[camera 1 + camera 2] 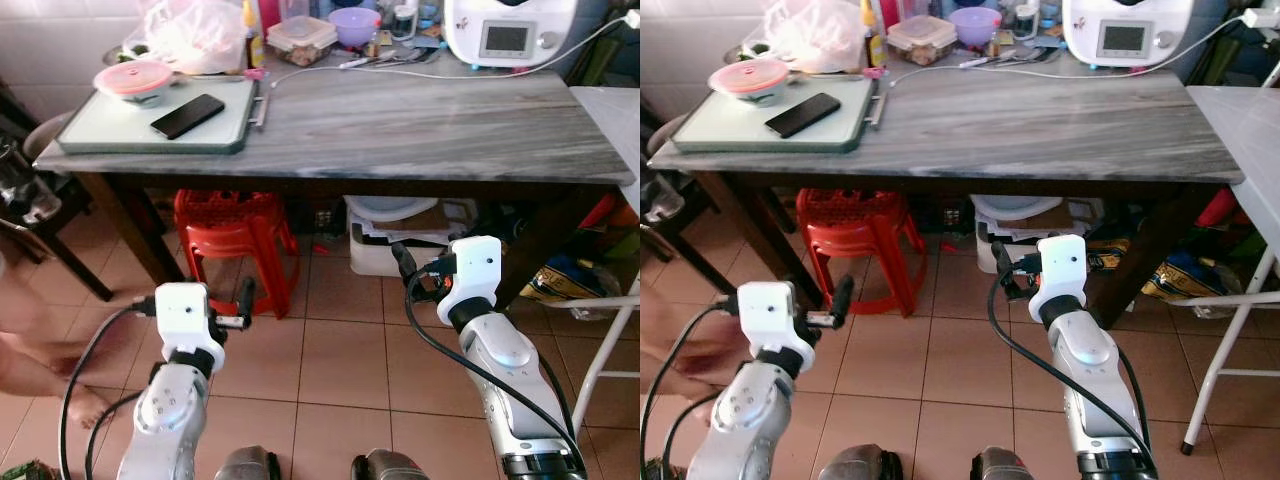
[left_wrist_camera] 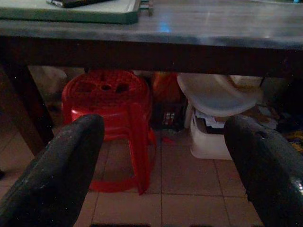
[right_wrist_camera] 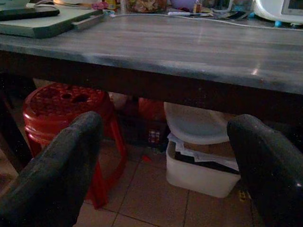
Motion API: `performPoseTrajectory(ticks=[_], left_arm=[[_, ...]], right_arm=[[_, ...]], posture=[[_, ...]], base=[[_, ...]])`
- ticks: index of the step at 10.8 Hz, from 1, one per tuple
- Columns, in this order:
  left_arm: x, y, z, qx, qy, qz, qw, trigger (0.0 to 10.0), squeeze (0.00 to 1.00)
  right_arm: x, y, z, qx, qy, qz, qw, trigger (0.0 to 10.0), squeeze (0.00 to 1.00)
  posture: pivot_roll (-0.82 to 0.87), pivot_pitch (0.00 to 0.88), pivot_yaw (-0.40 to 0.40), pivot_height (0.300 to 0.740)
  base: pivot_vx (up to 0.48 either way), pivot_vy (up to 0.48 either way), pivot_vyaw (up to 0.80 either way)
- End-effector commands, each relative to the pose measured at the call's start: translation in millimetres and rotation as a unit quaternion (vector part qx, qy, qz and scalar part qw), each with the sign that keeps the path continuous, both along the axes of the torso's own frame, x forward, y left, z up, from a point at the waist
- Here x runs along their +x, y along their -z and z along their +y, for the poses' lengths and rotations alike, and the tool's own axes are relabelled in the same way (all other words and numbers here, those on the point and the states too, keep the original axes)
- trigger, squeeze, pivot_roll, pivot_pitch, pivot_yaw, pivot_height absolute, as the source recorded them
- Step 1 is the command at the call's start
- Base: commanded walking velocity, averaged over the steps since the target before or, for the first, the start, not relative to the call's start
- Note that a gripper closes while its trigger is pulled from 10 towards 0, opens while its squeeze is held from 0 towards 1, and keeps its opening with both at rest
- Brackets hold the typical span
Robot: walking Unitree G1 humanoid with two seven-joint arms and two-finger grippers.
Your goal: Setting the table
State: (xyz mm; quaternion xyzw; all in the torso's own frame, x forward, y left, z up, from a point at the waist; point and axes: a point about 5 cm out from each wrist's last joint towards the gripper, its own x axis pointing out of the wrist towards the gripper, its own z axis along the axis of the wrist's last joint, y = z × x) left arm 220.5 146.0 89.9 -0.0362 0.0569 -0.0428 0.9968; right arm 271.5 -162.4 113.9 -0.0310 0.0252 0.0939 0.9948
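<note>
A grey wooden table (image 1: 400, 120) stands before me. At its left end a pale green tray (image 1: 100, 128) carries a pink-lidded bowl (image 1: 134, 80) and a black phone (image 1: 187, 115). Along the back edge are a purple bowl (image 1: 354, 24), a clear food container (image 1: 302, 38) and some cutlery (image 1: 385, 60). My left gripper (image 1: 243, 300) and right gripper (image 1: 400, 262) are a little above the tabletop's height over the tiled floor, a little short of the table. Both are open and empty, as the wrist views show in the wide gap of the left gripper (image 2: 163, 161) and of the right gripper (image 3: 163, 161).
A white kitchen appliance (image 1: 508, 30) with a cable and a plastic bag (image 1: 195, 30) sit at the table's back. Under the table are a red stool (image 1: 235, 230) and a white lidded box (image 1: 385, 245). A person's leg (image 1: 30, 360) is at the left. A white table (image 1: 610, 110) adjoins on the right.
</note>
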Motion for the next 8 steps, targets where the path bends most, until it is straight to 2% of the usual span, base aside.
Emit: performPoseTrajectory(ticks=[1, 2, 4, 8], left_arm=[[-1.0, 1.1, 1.2, 0.009, -0.003, 0.005, 1.000, 10.0, 0.00], [-0.7, 1.1, 3.1, 0.010, -0.005, 0.006, 1.000, 10.0, 0.00], [-0.6, 0.8, 5.6, 0.013, -0.006, 0.006, 1.000, 10.0, 0.00], [-1.5, 1.4, 7.2, 0.016, -0.006, 0.011, 1.000, 10.0, 0.00]], right_arm=[[-0.3, -2.0, -2.1, 0.002, 0.004, -0.004, 1.000, 10.0, 0.00], [-1.4, -1.8, -3.0, 0.006, 0.009, -0.004, 1.000, 10.0, 0.00], [-2.4, -1.6, -6.0, 0.005, 0.016, -0.004, 1.000, 10.0, 0.00], [-1.2, -2.1, -8.4, 0.002, 0.029, -0.007, 1.000, 10.0, 0.00]], posture=[[0.01, 0.065, 0.033, 0.740], [0.01, 0.068, 0.033, 0.740], [0.01, 0.075, 0.034, 0.740], [0.02, 0.078, 0.043, 0.740]], base=[[0.000, 0.000, 0.00], [0.000, 0.000, 0.00], [-0.259, 0.000, 0.00], [-0.428, 0.000, 0.00]])
